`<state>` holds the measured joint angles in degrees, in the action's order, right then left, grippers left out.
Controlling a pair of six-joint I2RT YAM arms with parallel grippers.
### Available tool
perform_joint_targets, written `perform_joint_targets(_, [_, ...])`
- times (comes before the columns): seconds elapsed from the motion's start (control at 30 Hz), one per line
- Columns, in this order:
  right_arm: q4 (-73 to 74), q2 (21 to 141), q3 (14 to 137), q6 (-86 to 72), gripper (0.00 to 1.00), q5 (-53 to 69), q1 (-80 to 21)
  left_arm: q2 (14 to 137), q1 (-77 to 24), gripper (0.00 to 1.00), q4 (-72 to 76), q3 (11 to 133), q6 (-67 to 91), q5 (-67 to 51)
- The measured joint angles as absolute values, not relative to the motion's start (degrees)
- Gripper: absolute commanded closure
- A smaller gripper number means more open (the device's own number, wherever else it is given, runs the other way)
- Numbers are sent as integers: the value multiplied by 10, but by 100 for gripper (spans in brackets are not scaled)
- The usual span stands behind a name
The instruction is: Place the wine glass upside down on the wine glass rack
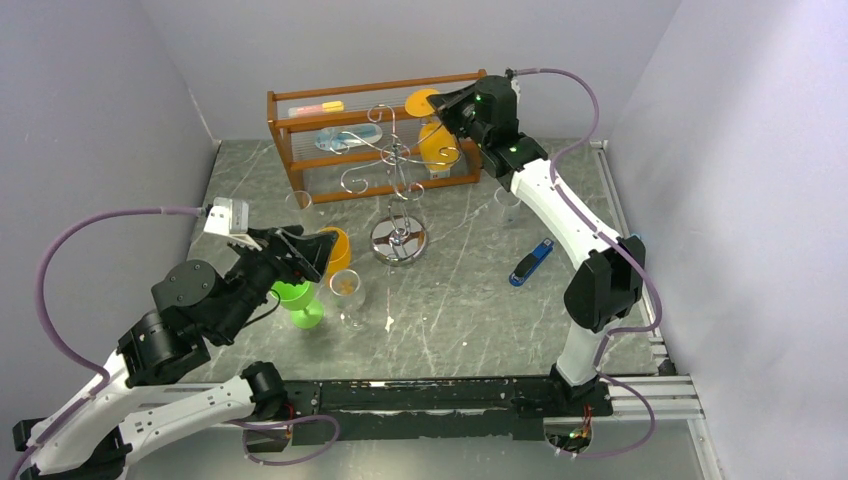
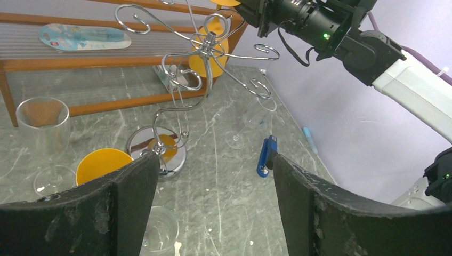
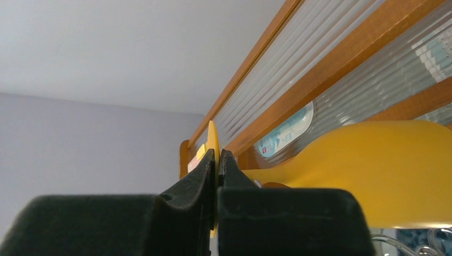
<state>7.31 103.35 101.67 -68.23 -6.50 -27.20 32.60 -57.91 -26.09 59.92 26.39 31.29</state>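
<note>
Grip on the foot explained the pose: my right jaws were clamped flat on the orange glass (image 1: 438,145) by its foot, so its bowl hung mouth-down, up high, just right of the rack (image 1: 399,243) arms and in front of the shelf (image 1: 375,87). It was not yet hooked on. Held so, I judged, the stem could slide into a curl. My left jaws stood wide apart and empty, high over the surface (image 1: 470,300). I counted one rack, a second orange glass (image 1: 337,250), one green glass (image 1: 298,298), and seemingly three clear ones.
</note>
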Motion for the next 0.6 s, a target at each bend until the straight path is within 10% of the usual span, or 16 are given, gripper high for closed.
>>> perform_joint_targets(0.6, [83,1034,1025,-644,100,34,-275,323,-579,17,-288,599,294,356])
